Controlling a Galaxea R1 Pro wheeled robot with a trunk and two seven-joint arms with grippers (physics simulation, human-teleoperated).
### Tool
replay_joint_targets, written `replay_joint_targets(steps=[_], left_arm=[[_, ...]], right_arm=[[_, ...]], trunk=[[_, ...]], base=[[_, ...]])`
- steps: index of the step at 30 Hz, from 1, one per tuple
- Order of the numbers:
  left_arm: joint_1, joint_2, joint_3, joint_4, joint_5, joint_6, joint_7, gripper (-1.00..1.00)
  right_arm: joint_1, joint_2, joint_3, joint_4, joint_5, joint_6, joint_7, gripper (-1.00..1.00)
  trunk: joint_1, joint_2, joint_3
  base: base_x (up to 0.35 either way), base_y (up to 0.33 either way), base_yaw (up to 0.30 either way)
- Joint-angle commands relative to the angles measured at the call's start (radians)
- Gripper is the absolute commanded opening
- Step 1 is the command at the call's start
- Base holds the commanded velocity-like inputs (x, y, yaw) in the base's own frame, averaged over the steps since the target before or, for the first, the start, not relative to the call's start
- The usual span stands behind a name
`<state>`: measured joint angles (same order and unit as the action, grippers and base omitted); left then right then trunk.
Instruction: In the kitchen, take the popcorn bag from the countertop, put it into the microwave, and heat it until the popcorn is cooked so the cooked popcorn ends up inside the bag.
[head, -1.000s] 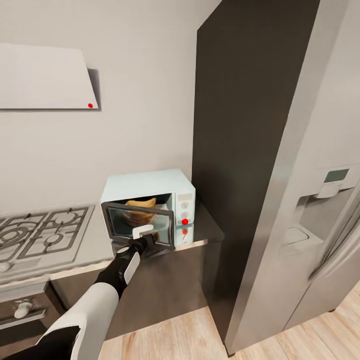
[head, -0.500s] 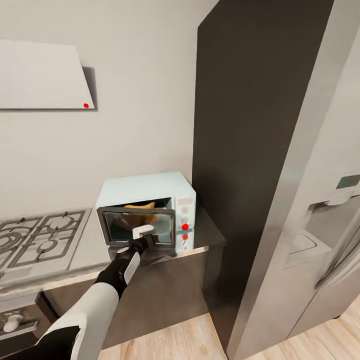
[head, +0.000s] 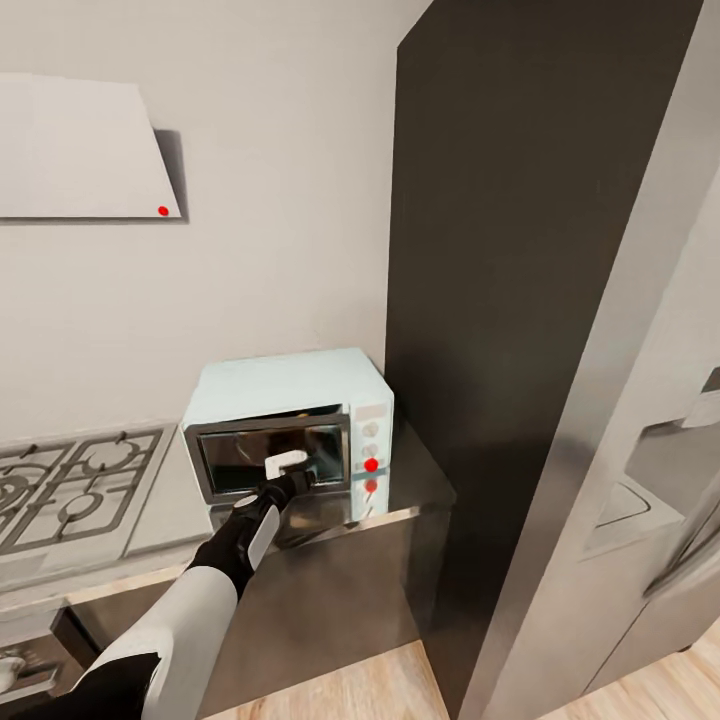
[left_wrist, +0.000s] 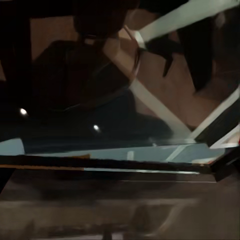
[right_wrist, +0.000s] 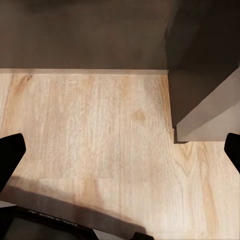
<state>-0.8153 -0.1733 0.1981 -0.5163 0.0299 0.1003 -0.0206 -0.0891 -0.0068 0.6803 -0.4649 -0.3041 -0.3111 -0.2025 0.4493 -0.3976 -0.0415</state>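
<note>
The pale-blue microwave (head: 290, 385) stands on the grey countertop (head: 418, 492) beside a tall dark panel. Its dark glass door (head: 262, 455) stands upright against the front, shut or nearly so. My left gripper (head: 291, 484) presses at the door's glass front, and its fingers are too small and dark to read. In the left wrist view the dark glass door (left_wrist: 100, 100) is right against the camera, full of reflections. The popcorn bag and the popcorn are hidden behind the door. My right gripper (right_wrist: 120, 152) hangs open over the wooden floor (right_wrist: 100, 130).
A steel gas hob (head: 70, 490) lies left of the microwave, under a white hood (head: 80, 150). The tall dark panel (head: 480, 300) and a steel fridge (head: 650, 420) close off the right. A dark cabinet front (head: 320, 590) drops to the floor.
The microwave door has swung up from tilted open to upright, pushed by my left gripper, and the tan bag inside has gone out of sight. The head camera has shifted too.
</note>
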Motion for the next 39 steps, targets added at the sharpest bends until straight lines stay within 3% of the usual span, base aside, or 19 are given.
replay_joint_targets(steps=[1,27,34,36,39], left_arm=[[-0.001,-0.001,0.005,-0.003,0.004,0.006,-0.002,1.00],[0.000,0.001,0.006,-0.002,0.004,0.000,-0.002,1.00],[0.005,0.001,0.003,-0.003,0.004,-0.007,-0.005,1.00],[0.024,0.000,0.002,-0.010,0.003,-0.011,-0.006,1.00],[0.076,-0.001,-0.002,-0.091,0.003,-0.013,-0.008,1.00]], right_arm=[[-0.001,-0.001,0.008,0.000,-0.007,-0.004,-0.007,1.00],[0.002,0.000,0.008,0.000,-0.008,-0.005,-0.007,1.00],[0.002,0.000,0.008,-0.001,-0.008,-0.005,-0.006,1.00],[0.002,0.001,0.008,-0.001,-0.007,-0.005,-0.006,1.00],[0.003,0.001,0.008,-0.001,-0.007,-0.005,-0.007,1.00]], trunk=[[0.001,-0.002,-0.002],[0.001,-0.002,-0.002],[0.001,-0.002,-0.002],[0.001,-0.002,-0.002],[0.001,-0.002,-0.002]], base=[[0.011,0.000,0.000],[0.048,0.000,0.000],[-0.259,0.000,0.000],[-0.347,0.000,0.000],[-0.349,0.000,0.000]])
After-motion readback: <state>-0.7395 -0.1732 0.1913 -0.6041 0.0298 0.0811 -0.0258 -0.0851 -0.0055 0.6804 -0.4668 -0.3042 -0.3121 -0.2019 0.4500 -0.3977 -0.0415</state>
